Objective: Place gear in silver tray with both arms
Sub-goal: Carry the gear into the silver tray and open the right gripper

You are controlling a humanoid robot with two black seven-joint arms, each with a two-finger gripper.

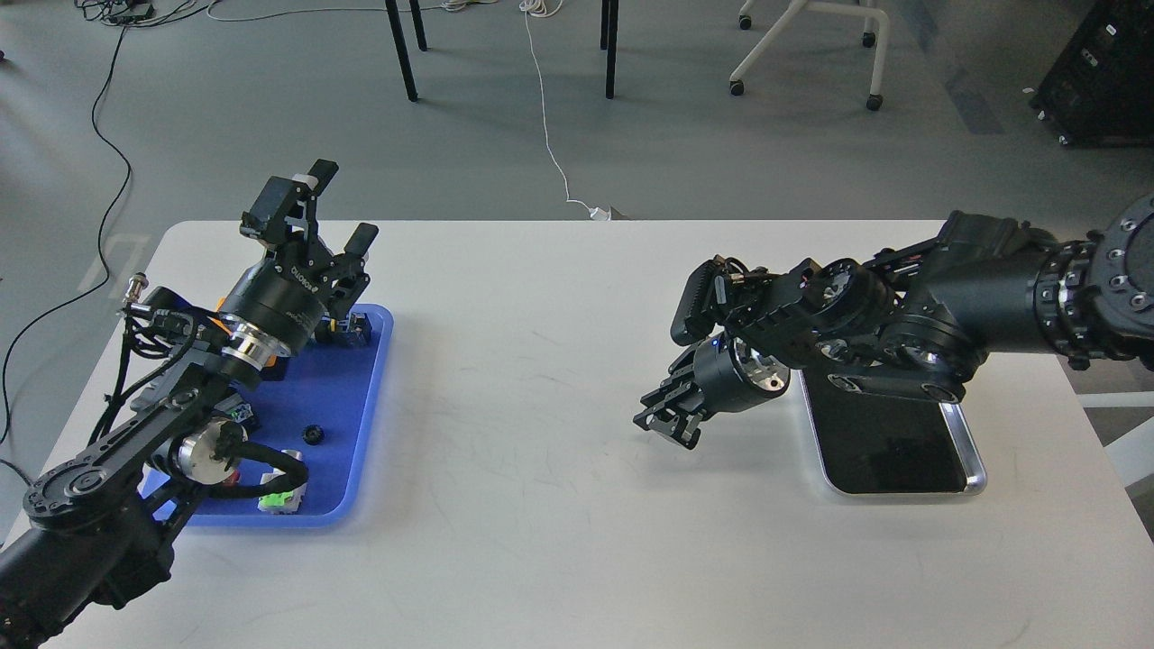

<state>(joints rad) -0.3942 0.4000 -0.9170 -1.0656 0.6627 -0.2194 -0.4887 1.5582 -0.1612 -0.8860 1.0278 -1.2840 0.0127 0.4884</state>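
Two robot arms, one blue tray, one silver tray, one white table, one small black gear on the blue tray

The worktop holds two trays, well apart. The plastic tray sits on the left with small parts in it, and the left arm is over it. The silver tray sits on the right, under the right arm.

One head-height view looks forward and down over the white surface — floor across the frame's top.
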